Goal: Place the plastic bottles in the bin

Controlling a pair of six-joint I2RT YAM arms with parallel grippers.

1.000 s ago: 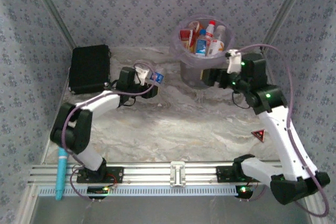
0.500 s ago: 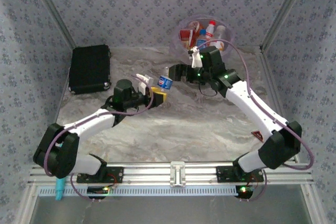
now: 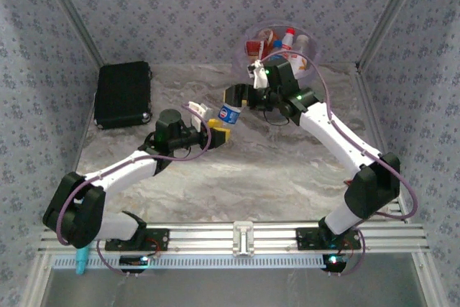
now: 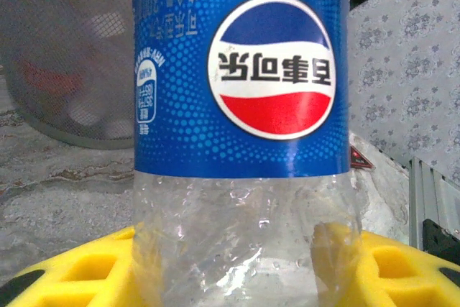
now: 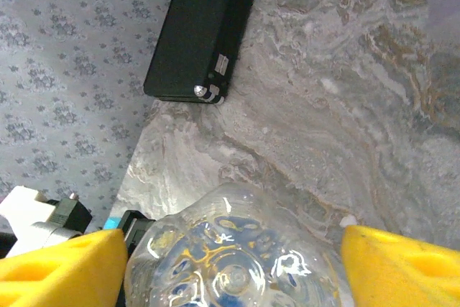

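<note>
A clear bottle with a blue Pepsi label [image 3: 228,113] is held above the table's middle, between the two arms. My left gripper [image 3: 219,133] is shut on its clear lower part [image 4: 241,235], a yellow finger [image 4: 72,271] pressing on each side. My right gripper [image 3: 233,97] reaches in from the bin side, open, with its yellow fingers [image 5: 65,267] standing around the bottle's ribbed base [image 5: 237,267]; a small gap shows at the right finger. The pale purple bin [image 3: 317,52] stands at the back and holds several bottles [image 3: 280,49]. The bin [image 4: 65,70] is blurred behind the bottle.
A black case [image 3: 123,93] lies at the back left by the wall, also seen as the black case [image 5: 205,34] in the right wrist view. A teal stick-like tool [image 3: 81,258] hangs at the front left rail. Papered walls close in the marbled table [image 3: 237,177].
The right arm swung from beside the bin to the left and brought its gripper up to the bottle. The left arm stretched out and carried the bottle toward the middle.
</note>
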